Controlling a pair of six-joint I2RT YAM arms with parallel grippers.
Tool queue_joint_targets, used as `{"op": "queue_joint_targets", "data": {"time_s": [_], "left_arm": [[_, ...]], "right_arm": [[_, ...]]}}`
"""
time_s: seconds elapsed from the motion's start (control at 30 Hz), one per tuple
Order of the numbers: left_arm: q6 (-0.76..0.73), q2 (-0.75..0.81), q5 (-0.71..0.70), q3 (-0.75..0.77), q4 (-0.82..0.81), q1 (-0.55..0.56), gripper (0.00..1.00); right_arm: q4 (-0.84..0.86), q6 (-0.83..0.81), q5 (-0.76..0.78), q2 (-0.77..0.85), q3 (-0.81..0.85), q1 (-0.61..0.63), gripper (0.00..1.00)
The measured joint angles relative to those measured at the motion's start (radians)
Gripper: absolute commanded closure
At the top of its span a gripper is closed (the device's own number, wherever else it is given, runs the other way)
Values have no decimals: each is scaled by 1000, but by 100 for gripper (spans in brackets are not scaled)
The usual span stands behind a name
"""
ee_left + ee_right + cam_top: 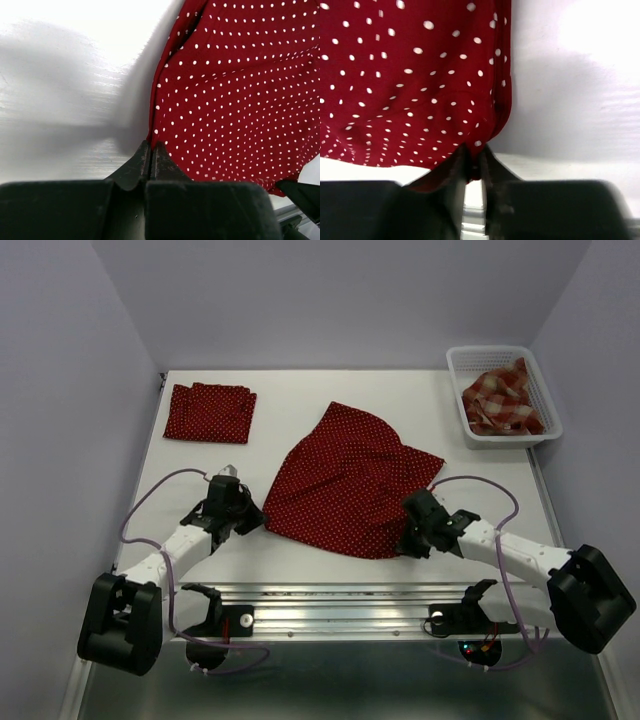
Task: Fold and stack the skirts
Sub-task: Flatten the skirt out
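A dark red polka-dot skirt lies spread in the middle of the table. My left gripper is shut on its near left corner. My right gripper is shut on its near right corner, lifted a little off the table. A second dark red polka-dot skirt lies folded at the far left. The red-and-cream plaid skirt lies crumpled in the white basket.
The white mesh basket stands at the far right corner. A metal rail runs along the near table edge between the arm bases. Grey walls close in the back and sides.
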State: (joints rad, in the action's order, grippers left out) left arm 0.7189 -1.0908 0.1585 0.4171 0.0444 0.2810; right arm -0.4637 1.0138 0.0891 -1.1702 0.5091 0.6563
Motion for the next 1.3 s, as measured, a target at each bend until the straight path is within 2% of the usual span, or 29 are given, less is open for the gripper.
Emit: {"op": "queue_joint_targets", "data": {"time_s": [0.07,0.2,0.33,0.5,0.63,0.8,0.9,1.03,1.13,1.2,1.3], "left_arm": [[0,8,6,0,2,0,100],[5,39,30,4,17,0,100],[6,110,73,72,64,0,100],[8,193,85,325,110,1,100],[4,239,24,604,113,2,100],[-11,245,-53,847,142,2,100],[-23,233,-101,931,164,5,100],[-35,219,-172,957,179,6,100],[-51,138,-223,963,186,-4,100],[-60,49,-217,971,184,-29,100],[-68,-111,-153,1022,187,-108,100]], "right_arm": [[-14,-9,18,9,0,0,99],[-101,-52,44,72,18,0,99],[-220,-131,72,155,173,0,99],[-281,-262,154,202,537,0,99],[-288,-345,208,249,698,0,99],[-284,-436,226,275,899,0,99],[-262,-497,197,243,995,0,99],[-235,-549,199,168,1026,0,99],[-227,-591,200,23,1027,-18,99],[-208,-606,125,-61,1026,-76,99],[-161,-626,-29,-240,1030,-248,99]]}}
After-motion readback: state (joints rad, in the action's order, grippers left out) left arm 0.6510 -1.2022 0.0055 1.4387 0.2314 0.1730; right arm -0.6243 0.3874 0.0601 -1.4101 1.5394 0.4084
